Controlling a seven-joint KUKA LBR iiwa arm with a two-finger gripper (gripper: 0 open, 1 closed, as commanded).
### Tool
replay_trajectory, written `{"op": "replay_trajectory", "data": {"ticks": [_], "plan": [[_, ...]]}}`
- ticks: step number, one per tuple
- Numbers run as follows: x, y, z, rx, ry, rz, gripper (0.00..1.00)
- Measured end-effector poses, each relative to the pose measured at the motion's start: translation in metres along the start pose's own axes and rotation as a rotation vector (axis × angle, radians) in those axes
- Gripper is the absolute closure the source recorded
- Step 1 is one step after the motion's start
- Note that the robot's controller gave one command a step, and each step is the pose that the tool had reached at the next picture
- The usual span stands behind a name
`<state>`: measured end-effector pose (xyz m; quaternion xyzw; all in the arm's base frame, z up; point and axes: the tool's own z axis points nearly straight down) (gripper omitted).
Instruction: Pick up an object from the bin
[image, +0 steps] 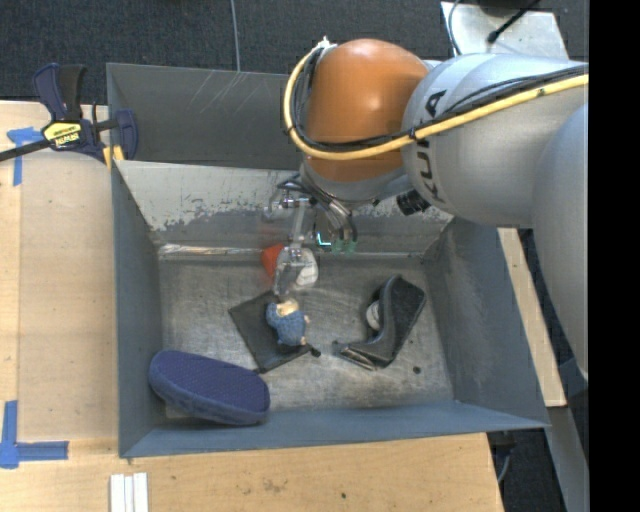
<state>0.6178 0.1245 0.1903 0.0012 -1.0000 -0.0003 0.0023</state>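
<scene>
Orange-capped wrist (365, 105) above, my gripper (287, 288) hangs just over a small blue-and-tan soft toy (287, 322) on a dark flat sheet (255, 338) at the grey metal bin's (140, 330) middle. Whether it is open or closed, I cannot tell. The toy seems the likeliest pick, lying clear of the black moulded object (392, 318) and the front-left corner's blue oval cushion (208, 386).

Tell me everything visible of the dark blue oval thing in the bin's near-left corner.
The dark blue oval thing looks like a soft padded pouch with a finely textured, fabric-like skin. It lies flat on the bin floor, long axis left to right along the near wall, which it seems to touch. Nothing lies on it. A black flat sheet ends close to its right end; whether they touch cannot be told.
</scene>
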Motion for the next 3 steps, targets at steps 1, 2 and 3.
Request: {"op": "replay_trajectory", "data": {"ticks": [1, 2, 3], "plan": [[0.049, -0.015, 0.114, 0.0, -0.009, -0.13, 0.0], [0.045, -0.014, 0.109, -0.002, -0.02, -0.129, 1.0], [0.035, -0.011, -0.035, -0.001, -0.017, -0.108, 1.0]]}}
